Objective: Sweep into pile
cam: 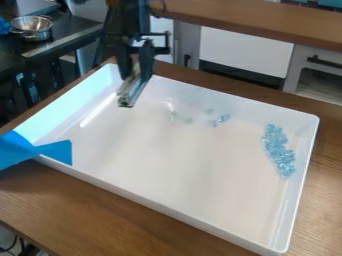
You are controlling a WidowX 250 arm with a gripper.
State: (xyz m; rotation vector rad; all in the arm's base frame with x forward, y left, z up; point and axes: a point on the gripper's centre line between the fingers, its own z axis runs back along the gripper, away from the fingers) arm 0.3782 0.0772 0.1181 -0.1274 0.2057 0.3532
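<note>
The black gripper (pixel 136 65) hangs over the tray's upper left part, its fingers closed around a narrow grey tool (pixel 132 90). That tool slants down to the lower left over the white tray (pixel 180 217). Along the tray's right side lies an elongated pile of clear blue pieces (pixel 278 150). A small cluster of similar pieces (pixel 221 120) rests apart from it, toward the back middle. Between that cluster and the tool are faint, pale greenish spots (pixel 182 118); what they are I cannot tell.
Blue tape (pixel 33 151) crosses the tray's left corner onto the brown wooden table (pixel 100 215). A metal bowl (pixel 32 27) stands on a dark surface at the upper left. White cabinets (pixel 244 50) are behind the table.
</note>
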